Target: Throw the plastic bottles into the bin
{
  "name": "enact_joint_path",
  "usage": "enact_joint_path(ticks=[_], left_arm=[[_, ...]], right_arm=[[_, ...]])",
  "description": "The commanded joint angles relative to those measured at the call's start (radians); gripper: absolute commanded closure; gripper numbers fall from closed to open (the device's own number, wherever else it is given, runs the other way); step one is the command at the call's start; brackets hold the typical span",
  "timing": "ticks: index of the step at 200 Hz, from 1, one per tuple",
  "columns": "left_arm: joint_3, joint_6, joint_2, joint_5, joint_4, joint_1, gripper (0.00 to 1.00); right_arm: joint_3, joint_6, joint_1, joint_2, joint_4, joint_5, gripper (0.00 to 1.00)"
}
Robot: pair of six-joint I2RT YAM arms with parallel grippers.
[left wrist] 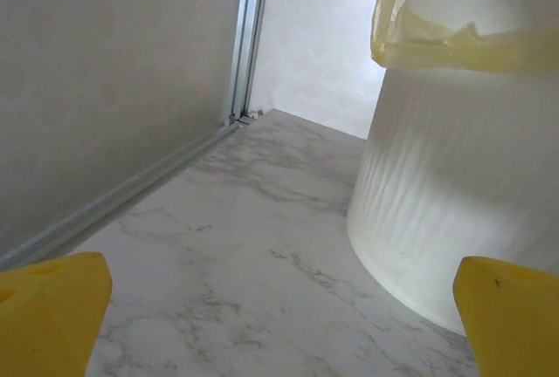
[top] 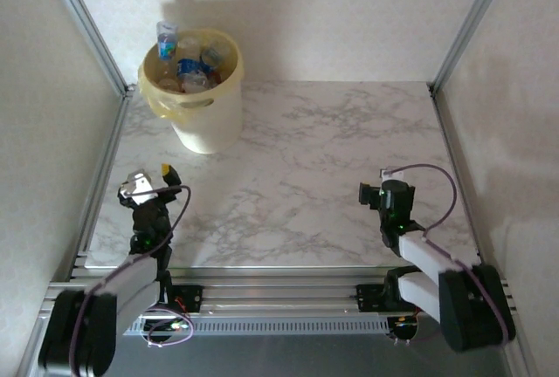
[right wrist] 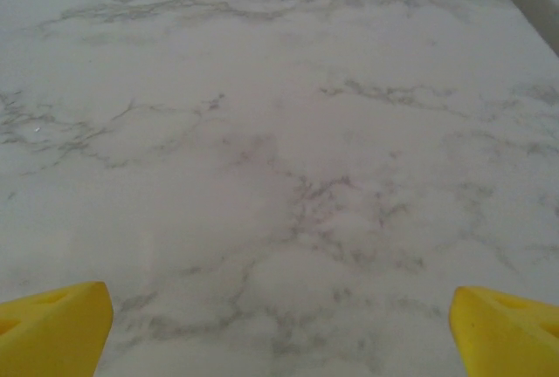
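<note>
Both arms sit low at the near edge. The left gripper (left wrist: 279, 320) is spread wide with nothing between its yellow fingertips, and the right gripper (right wrist: 279, 325) is just as wide and just as empty over the white marble-patterned table (top: 332, 159).

The small crushed clear plastic bottles (top: 194, 65) I can make out are all heaped inside the round pale-yellow plastic bin (top: 210, 119) at the far left corner.

Now the worry. One tall bottle with a blue label (top: 166, 38) pokes up above the rim, and the heap looks close to full. The left wrist view has the bin wall looming just ahead on the right, so a careless swing of that arm could bump the bin and shake that bottle out. The loose yellowish plastic liner (left wrist: 454, 37) draped over the rim could also snag a fingertip.

What I can't see: how deep the heap goes, how many bottles are in it, or the table behind the bin. Labels are too small to read, and the arms cover part of the near edge.
</note>
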Motion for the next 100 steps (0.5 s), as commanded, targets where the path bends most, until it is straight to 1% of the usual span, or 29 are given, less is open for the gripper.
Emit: enact_joint_path(ticks=[1,11,17,23,28,32,42,52,57,61,66,68,76,82,88,96,100], left_arm=[[-0.058,0.03,0.179,0.118,0.354,0.029,0.0],[-0.048,0.029,0.278,0.118,0.457,0.034,0.0],[-0.04,0.031,0.317,0.135,0.498,0.037,0.0],[-0.02,0.042,0.359,0.148,0.513,0.042,0.0],[0.002,0.04,0.395,0.155,0.51,0.049,0.0],[0.019,0.033,0.421,0.175,0.492,0.058,0.0],[0.045,0.029,0.5,0.24,0.507,0.079,0.0],[0.057,0.038,0.575,0.263,0.559,0.082,0.01],[0.068,0.042,0.59,0.268,0.577,0.082,0.01],[0.082,0.041,0.574,0.272,0.53,0.082,0.01],[0.107,0.038,0.552,0.279,0.44,0.086,0.0],[0.12,0.036,0.548,0.284,0.411,0.087,0.0],[0.158,0.036,0.574,0.288,0.375,0.093,0.0],[0.193,0.029,0.569,0.288,0.311,0.099,0.0],[0.214,0.019,0.561,0.303,0.238,0.109,0.0],[0.197,0.011,0.571,0.316,0.292,0.118,0.0],[0.197,0.005,0.568,0.313,0.291,0.122,0.0]], right_arm=[[-0.017,-0.077,-0.015,0.113,0.433,0.011,0.01],[-0.015,-0.107,-0.022,0.201,0.554,-0.014,0.01],[0.01,-0.102,-0.021,0.225,0.531,-0.014,0.01],[0.025,-0.086,-0.028,0.216,0.478,-0.069,0.01],[0.019,-0.087,-0.039,0.226,0.508,-0.128,0.01],[0.007,-0.085,-0.044,0.24,0.556,-0.143,0.01],[-0.013,-0.065,-0.053,0.304,0.644,-0.126,0.01],[-0.034,-0.03,-0.083,0.4,0.777,-0.125,0.01],[-0.03,-0.021,-0.095,0.446,0.82,-0.127,0.01],[-0.017,-0.018,-0.102,0.471,0.834,-0.128,0.01],[0.004,-0.018,-0.103,0.467,0.789,-0.13,0.01],[0.015,-0.015,-0.102,0.455,0.733,-0.132,0.01],[0.085,0.003,-0.106,0.414,0.533,-0.126,0.01],[0.143,0.02,-0.11,0.425,0.447,-0.096,0.01],[0.153,0.022,-0.113,0.435,0.447,-0.094,0.01],[0.147,0.03,-0.125,0.429,0.442,-0.114,0.01],[0.145,0.028,-0.125,0.429,0.447,-0.114,0.01]])
